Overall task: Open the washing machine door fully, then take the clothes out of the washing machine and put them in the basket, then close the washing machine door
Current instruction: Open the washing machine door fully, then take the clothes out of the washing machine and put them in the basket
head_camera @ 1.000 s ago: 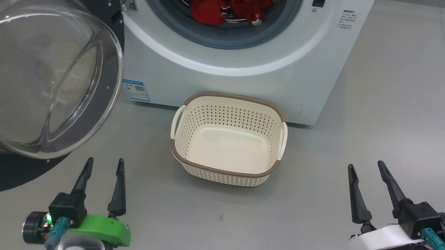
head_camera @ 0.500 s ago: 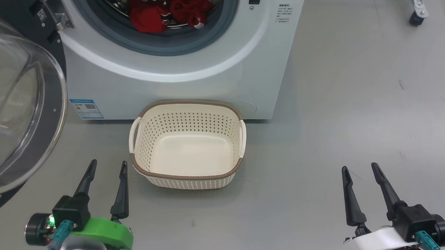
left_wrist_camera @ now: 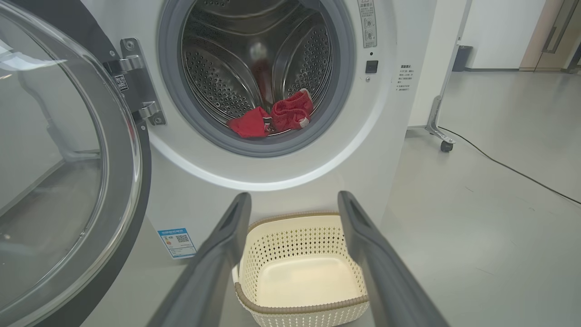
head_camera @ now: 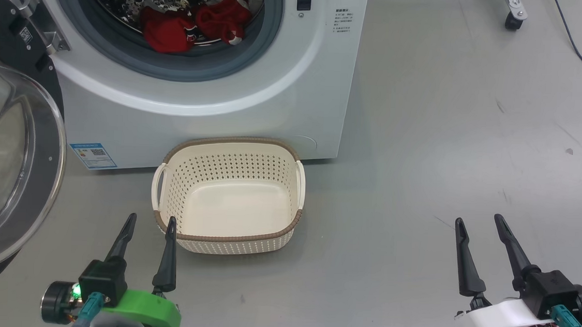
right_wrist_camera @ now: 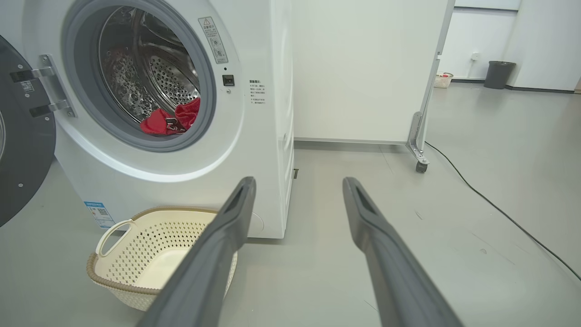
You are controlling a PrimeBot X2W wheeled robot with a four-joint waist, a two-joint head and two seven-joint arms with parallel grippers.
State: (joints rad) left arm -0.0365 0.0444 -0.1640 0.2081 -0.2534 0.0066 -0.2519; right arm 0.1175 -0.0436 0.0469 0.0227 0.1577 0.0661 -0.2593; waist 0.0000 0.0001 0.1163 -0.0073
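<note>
- The door (head_camera: 15, 163) is open, left of the washing machine (head_camera: 215, 107).
- The clothes (head_camera: 189, 24) lie in the drum and the basket (head_camera: 225, 238) is empty: unloading and closing remain.
- The left end effector (head_camera: 152, 218) and right end effector (head_camera: 478, 218): fingers apart, empty.

Red clothes (head_camera: 189, 24), white washing machine (head_camera: 216, 98), cream perforated basket (head_camera: 228, 238), grey floor (head_camera: 442, 139)
</note>
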